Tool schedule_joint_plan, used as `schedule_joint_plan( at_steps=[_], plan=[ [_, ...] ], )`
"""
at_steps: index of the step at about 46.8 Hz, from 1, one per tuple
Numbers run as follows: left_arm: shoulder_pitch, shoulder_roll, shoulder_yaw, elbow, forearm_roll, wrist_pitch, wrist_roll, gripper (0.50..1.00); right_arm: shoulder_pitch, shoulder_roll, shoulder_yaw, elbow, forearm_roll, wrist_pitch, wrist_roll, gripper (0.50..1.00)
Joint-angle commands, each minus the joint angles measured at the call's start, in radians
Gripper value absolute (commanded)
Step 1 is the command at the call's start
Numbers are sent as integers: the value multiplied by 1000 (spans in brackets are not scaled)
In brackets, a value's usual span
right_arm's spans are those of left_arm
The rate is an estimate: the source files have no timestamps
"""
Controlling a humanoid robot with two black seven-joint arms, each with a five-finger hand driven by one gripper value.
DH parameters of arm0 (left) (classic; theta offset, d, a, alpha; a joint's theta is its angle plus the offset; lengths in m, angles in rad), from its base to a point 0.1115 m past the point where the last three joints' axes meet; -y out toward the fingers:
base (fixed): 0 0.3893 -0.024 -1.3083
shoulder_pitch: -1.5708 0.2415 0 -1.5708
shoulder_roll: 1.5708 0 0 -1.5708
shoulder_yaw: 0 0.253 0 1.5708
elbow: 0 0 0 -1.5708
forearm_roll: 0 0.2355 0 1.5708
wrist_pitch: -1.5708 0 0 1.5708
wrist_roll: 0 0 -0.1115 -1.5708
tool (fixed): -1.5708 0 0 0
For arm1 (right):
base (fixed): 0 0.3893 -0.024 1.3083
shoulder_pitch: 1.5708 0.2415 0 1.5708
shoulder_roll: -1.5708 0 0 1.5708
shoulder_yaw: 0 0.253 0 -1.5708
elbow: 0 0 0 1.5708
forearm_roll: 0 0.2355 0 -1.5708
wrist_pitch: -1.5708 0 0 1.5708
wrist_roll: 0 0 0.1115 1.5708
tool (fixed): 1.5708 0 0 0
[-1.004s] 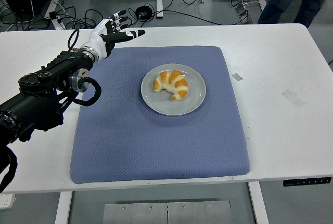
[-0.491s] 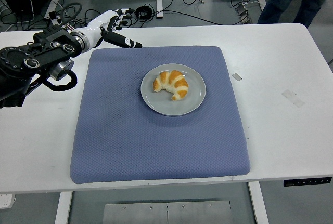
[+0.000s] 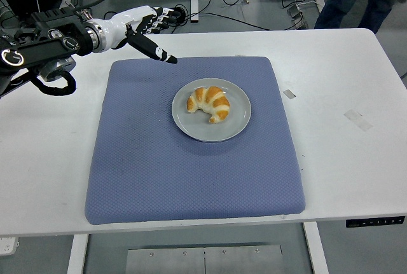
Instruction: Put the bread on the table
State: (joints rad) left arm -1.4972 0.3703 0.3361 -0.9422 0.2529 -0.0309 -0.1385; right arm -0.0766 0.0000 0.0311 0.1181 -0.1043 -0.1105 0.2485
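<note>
Left hand (image 3: 147,27) up over mat's (image 3: 191,178) far left corner, fingers spread, holding nothing. Croissant (image 3: 210,103) sits on grey plate (image 3: 191,124), mid-mat, white surface (image 3: 337,153).

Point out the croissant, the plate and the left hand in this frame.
croissant (image 3: 210,102), head view, middle of its curved body.
plate (image 3: 191,128), head view, bare grey surface near its left rim.
left hand (image 3: 143,25), head view, middle of the white palm.
</note>
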Motion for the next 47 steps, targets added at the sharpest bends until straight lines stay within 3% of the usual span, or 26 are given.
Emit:
schedule_joint_plan(
  at_steps=[1,8,15,28,47],
  plan=[
    [0,-16,14,11,20,2,7,981,0,0,0,0,0,0,0,1000],
    [-1,-89,17,25,166,2,19,980,0,0,1,0,0,0,0,1000],
    [2,-178,7,92,336,-1,111,980,0,0,0,0,0,0,0,1000],
    [9,-228,15,123,470,-15,109,980,0,0,1,0,0,0,0,1000],
    [46,-286,20,123,538,-46,109,977,0,0,1,0,0,0,0,1000]
  ],
)
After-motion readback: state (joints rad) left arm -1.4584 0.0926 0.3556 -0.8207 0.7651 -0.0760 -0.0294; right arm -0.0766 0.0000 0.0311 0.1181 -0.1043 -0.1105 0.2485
